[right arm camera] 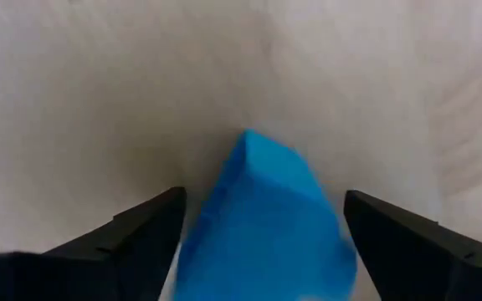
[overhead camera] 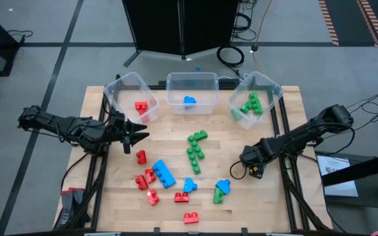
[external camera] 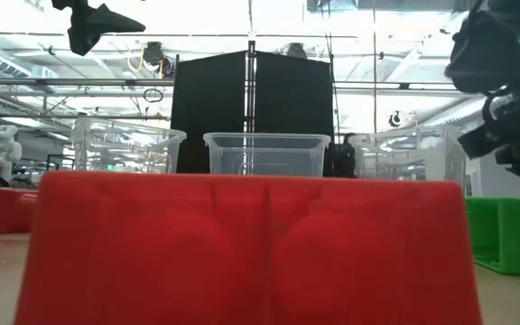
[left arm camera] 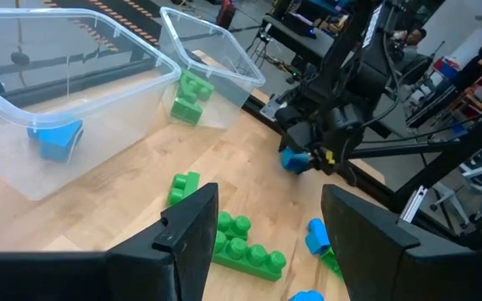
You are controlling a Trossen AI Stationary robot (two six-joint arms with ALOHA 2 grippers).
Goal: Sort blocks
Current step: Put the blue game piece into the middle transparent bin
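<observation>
Blocks (overhead camera: 165, 174) lay partly sorted: red pieces sat in the left bin (overhead camera: 117, 90), one blue in the middle bin (overhead camera: 176, 82) and several greens in the right bin (overhead camera: 273, 88), while the rest were scattered over the wooden table (overhead camera: 97, 157) in front of the bins — a red cluster with a long blue brick near the left front, green chains in the middle, and blue and green bits toward the right front.

One blue block (right arm camera: 266, 221) sat between the fingers of the right gripper (right arm camera: 262, 242), which was low over the table at its right side. Its fingers stood apart on either side of the block and did not press it, so I judged the pincer open and poised for a grasp. The left wrist view showed that gripper with the blue piece beneath it.

The step in hand looked like picking up this blue block. The next move would call for closing squarely on it, lifting clear, then carrying it to the middle bin with the other blue.

The left gripper (overhead camera: 138, 132) hovered raised near the red bin, fingers open and empty.
</observation>
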